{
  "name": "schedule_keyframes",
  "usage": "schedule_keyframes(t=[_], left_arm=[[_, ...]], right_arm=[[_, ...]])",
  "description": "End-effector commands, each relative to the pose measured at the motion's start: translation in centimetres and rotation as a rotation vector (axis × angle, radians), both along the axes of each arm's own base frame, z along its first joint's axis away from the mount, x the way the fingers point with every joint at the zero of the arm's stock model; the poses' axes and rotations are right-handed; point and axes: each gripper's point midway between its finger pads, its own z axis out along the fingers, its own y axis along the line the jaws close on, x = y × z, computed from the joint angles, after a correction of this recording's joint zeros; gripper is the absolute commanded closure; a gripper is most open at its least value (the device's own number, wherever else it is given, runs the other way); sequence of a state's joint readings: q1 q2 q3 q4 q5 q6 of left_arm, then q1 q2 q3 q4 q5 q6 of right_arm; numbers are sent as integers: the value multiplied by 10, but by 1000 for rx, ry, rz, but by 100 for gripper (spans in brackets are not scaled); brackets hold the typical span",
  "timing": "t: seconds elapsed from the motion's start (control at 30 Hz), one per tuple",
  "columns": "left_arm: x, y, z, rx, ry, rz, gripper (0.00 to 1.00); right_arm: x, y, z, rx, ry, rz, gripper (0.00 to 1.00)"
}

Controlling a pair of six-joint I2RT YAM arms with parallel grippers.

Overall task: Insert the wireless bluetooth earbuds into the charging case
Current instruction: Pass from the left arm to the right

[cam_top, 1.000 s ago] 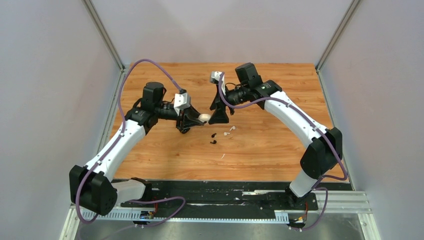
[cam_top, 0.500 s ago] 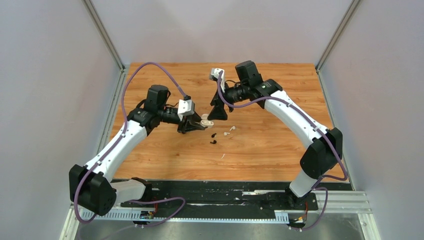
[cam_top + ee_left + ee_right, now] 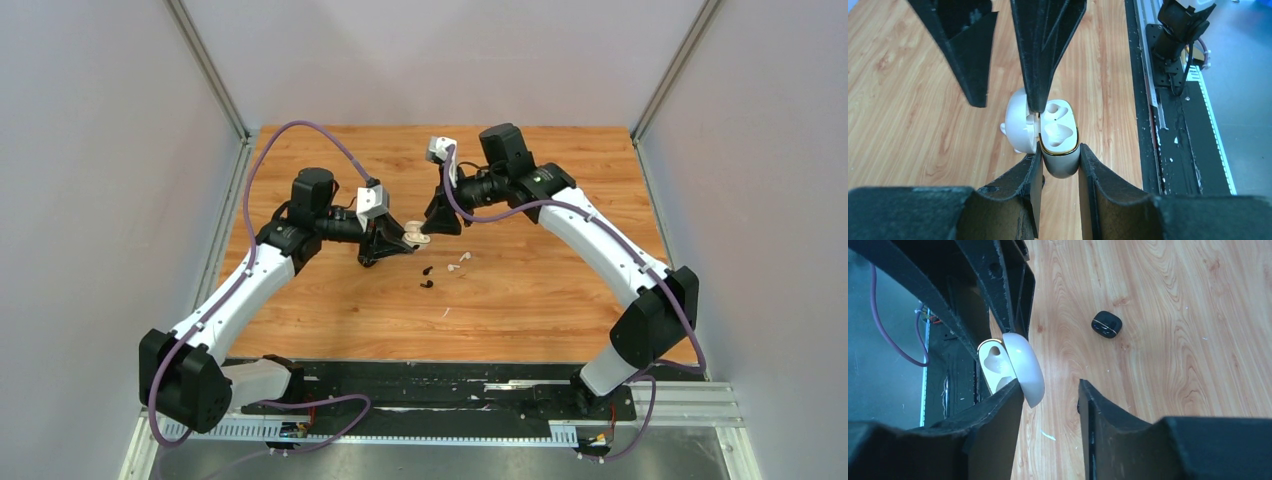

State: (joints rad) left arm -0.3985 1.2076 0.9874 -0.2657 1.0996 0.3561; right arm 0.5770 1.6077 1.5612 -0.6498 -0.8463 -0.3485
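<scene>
The charging case (image 3: 1060, 150) is pinched by its white body between the two fingers of the left hand (image 3: 1059, 154), which is clenched firmly on it. Its lid (image 3: 1018, 122) is swung back, so two moulded sockets show inside the gold-edged rim. The right hand (image 3: 1050, 387) meets it from the opposite side with its fingers spread apart. In the left wrist view, one fingertip rests at the seam between lid and body, and the other finger stands off to the side, touching nothing. This hand grasps nothing.

The wireless bluetooth earbuds lie loose on the bench (image 3: 330, 300), just on the near side of the two hands and apart from both. There are four. The two black earbuds (image 3: 428, 270) lie one just nearer than the other, and the two white earbuds (image 3: 465, 257) lie just to their right. None is in the case.

There is one white case. The right wrist view also shows one small black rounded item (image 3: 1106, 324) with a thin pale seam, lying on the bench well apart from that hand's fingers.
</scene>
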Motion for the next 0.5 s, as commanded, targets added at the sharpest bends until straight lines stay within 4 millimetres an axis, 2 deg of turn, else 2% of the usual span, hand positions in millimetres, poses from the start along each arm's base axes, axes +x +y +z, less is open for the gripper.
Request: schedule_keyframes(t=[0.0, 0.17, 0.37, 0.47], left_arm=[[-1, -3, 23, -53, -43, 6, 100], [0, -3, 23, -52, -49, 5, 100], [0, -3, 25, -54, -54, 3, 100], [0, -3, 25, -54, -58, 5, 100]], right_arm=[[-8, -6, 15, 31, -42, 9, 59], [-14, -6, 11, 35, -20, 29, 61], [-12, -2, 12, 45, -11, 47, 69], [-13, 1, 11, 50, 2, 60, 70]])
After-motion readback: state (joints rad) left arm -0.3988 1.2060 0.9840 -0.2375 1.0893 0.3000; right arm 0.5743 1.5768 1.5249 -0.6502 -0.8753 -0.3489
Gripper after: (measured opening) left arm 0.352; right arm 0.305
